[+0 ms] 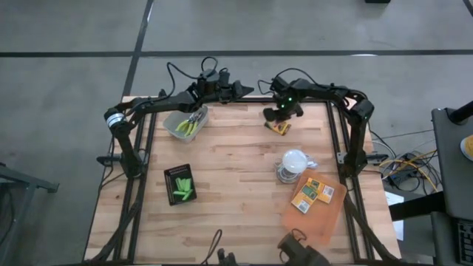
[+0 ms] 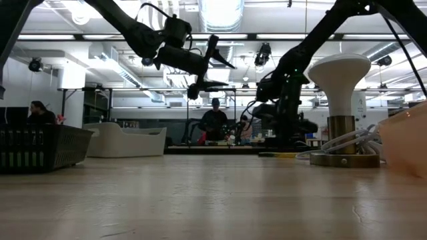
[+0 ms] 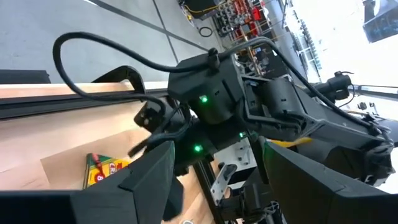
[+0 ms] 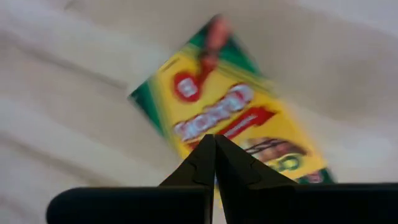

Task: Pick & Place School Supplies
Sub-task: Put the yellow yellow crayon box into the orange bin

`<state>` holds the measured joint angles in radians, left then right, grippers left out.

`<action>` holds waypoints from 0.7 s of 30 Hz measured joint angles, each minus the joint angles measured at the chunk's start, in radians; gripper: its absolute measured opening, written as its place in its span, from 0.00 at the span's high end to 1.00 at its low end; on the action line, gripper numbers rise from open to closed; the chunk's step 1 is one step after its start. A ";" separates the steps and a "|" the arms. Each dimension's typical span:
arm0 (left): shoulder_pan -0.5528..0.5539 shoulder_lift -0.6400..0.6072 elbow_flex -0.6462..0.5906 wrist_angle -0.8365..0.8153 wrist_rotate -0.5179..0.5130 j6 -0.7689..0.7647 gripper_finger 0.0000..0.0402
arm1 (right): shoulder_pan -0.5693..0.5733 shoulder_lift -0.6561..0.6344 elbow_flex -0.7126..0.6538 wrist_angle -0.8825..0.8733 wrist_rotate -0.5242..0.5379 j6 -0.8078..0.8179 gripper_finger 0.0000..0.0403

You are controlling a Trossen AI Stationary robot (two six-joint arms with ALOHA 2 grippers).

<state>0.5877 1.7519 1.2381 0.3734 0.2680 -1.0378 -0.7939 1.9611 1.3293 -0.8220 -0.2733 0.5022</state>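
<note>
Currently: three flat yellow boxes [image 1: 278, 127], two on orange sheet [image 1: 319, 214].
Right gripper [image 4: 214, 144] pressed together above one box; left gripper [image 2: 217, 63] spread.

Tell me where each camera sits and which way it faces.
High: overhead, straight down; both arms, table.
Low: table height, level into the room; both arms overhead.
Left wrist: past the open left pincer at the right arm.
Right wrist: down past the shut right pincer onto the yellow box.
Shared: that box shows in both wrist views.

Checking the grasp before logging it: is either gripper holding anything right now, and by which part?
Nothing is held. The right gripper is shut and empty just above the yellow box on the table; the left gripper hangs open in the air.
</note>
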 joint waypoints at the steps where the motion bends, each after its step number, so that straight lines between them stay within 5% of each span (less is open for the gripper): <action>1: 0.000 0.000 0.000 -0.005 0.000 0.007 0.37 | 0.011 0.001 0.000 0.000 -0.023 -0.008 0.98; 9: 0.000 0.000 0.000 -0.045 0.000 0.059 0.37 | 0.111 0.002 -0.001 0.009 -0.079 -0.064 0.98; 21: 0.000 0.000 0.000 -0.053 0.029 0.056 0.37 | 0.109 -0.010 0.052 -0.031 0.059 -0.068 0.98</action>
<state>0.5877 1.7519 1.2381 0.3202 0.2971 -0.9823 -0.6849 1.9514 1.3812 -0.8530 -0.2144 0.4346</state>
